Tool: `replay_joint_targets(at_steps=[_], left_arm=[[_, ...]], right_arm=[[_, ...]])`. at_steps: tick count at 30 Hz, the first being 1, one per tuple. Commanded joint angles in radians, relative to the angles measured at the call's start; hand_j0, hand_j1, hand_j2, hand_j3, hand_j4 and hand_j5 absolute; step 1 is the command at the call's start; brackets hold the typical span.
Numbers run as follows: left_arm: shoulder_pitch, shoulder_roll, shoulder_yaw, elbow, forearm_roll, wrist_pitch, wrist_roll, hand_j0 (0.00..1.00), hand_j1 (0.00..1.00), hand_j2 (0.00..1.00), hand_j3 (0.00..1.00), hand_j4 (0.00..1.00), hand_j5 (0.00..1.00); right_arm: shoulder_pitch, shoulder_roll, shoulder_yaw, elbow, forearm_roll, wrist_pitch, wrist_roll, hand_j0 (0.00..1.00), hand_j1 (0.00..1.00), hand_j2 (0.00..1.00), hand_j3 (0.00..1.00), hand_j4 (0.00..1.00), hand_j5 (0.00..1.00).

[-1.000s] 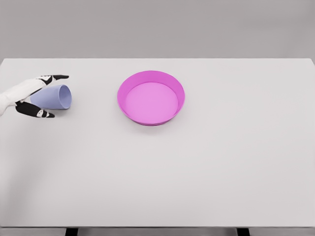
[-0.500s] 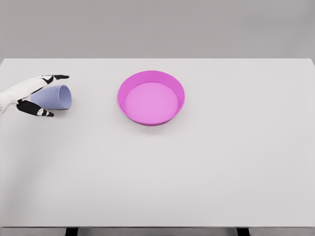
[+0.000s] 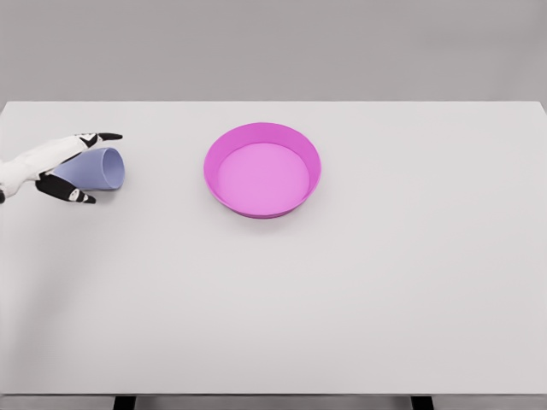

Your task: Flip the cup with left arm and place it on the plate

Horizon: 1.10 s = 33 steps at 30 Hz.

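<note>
The table (image 3: 359, 299) fills nearly the whole head view, a pale flat top with only two things on it.

The plate (image 3: 262, 170) is the larger: a pink round dish with a raised wall, sitting just left of the middle of the table and a little toward the far edge. Nothing lies in it; its floor shows bare all the way round. It is the goal for the cup, so it probably sits there to stay within the left arm's reach.

The cup (image 3: 96, 169) lies at about nine o'clock from the plate, well apart from it, near the table's left edge. It is a pale blue tumbler tipped on its side, with its wider end pointing toward the plate at three o'clock. Nothing can be seen inside it. Lying like this, it needs turning upright before it can stand on the plate.

The left hand (image 3: 53, 166) comes in from the left edge and straddles the cup's narrower end, one dark-tipped finger over the top at twelve o'clock and the thumb low at six o'clock. The fingers look parted around the cup rather than closed on it, though from this angle contact is hard to judge. The straddling pose suits a side grasp that allows a wrist roll.
</note>
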Motion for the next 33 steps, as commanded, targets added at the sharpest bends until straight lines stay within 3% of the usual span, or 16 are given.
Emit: replay_joint_targets(at_steps=[1,4,16,22,28,30,33], left_arm=[[-0.005,-0.009,0.0,0.0,-0.006,0.019,0.0,1.0,1.0,1.0,1.0,1.0,1.0],[-0.012,-0.029,0.0,0.0,-0.055,0.019,0.0,1.0,1.0,1.0,1.0,1.0,1.0],[-0.035,-0.033,-0.006,0.029,-0.069,0.021,0.0,1.0,1.0,1.0,1.0,1.0,1.0],[-0.041,-0.032,-0.006,0.027,-0.12,0.021,0.0,0.98,0.98,0.98,0.98,0.98,0.98],[-0.041,-0.032,-0.006,0.026,-0.143,0.019,0.0,0.88,0.88,0.88,0.88,0.88,0.88],[-0.041,-0.032,-0.006,0.024,-0.147,0.018,0.0,0.8,0.8,0.8,0.8,0.8,0.8],[-0.041,-0.032,-0.006,0.023,-0.147,0.016,0.0,0.78,0.78,0.78,0.78,0.78,0.78]], right_arm=[[0.0,0.0,0.0,0.0,0.0,0.0,0.0,1.0,1.0,1.0,1.0,1.0,1.0],[0.0,0.0,0.0,0.0,0.0,0.0,0.0,1.0,1.0,1.0,1.0,1.0,1.0],[0.0,0.0,0.0,0.0,0.0,-0.001,0.0,1.0,1.0,1.0,1.0,1.0,1.0],[0.0,0.0,0.0,0.0,0.0,0.0,0.0,1.0,1.0,1.0,1.0,1.0,1.0],[0.0,0.0,0.0,0.0,0.0,0.0,0.0,1.0,1.0,1.0,1.0,1.0,1.0],[0.0,0.0,0.0,0.0,0.0,-0.001,0.0,1.0,1.0,1.0,1.0,1.0,1.0],[0.0,0.0,0.0,0.0,0.0,0.0,0.0,1.0,1.0,1.0,1.0,1.0,1.0]])
